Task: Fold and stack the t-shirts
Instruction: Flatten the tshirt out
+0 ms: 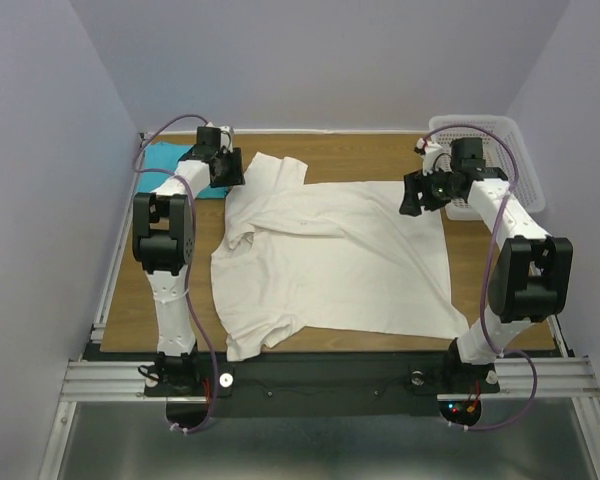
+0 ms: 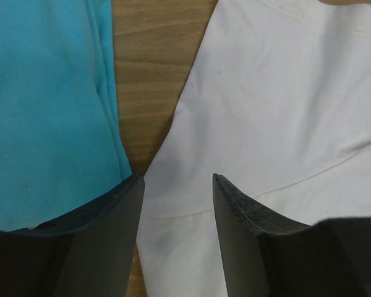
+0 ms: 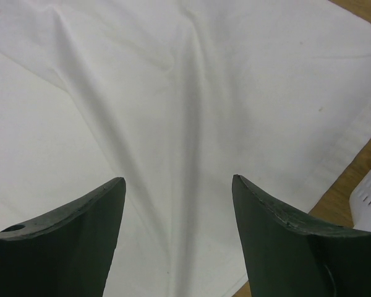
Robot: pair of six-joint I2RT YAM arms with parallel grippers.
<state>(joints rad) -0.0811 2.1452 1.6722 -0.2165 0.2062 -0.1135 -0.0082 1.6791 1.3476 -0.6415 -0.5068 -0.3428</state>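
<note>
The cream t-shirt (image 1: 340, 260) is lying spread across the middle of the wooden surface (image 1: 380, 150), its hem side toward the right and smooth, its left side rumpled, with one sleeve pointing to the far left and the other reaching the near edge. The turquoise t-shirt (image 1: 175, 160) is sitting at the far left corner, partly hidden by the left arm; only a narrow strip of bare wood is separating it from the cream sleeve. The left hand (image 2: 178, 179) is hanging over that sleeve's edge, fingers moderately apart with nothing between them, the turquoise cloth crowding in just beside its left finger. The right hand (image 3: 179, 180) is hovering over the cream shirt's far right corner, fingers spread wide and gripping nothing. The white perforated basket (image 1: 500, 130) is standing just behind it in the far right corner, partly covered by the right arm.
</note>
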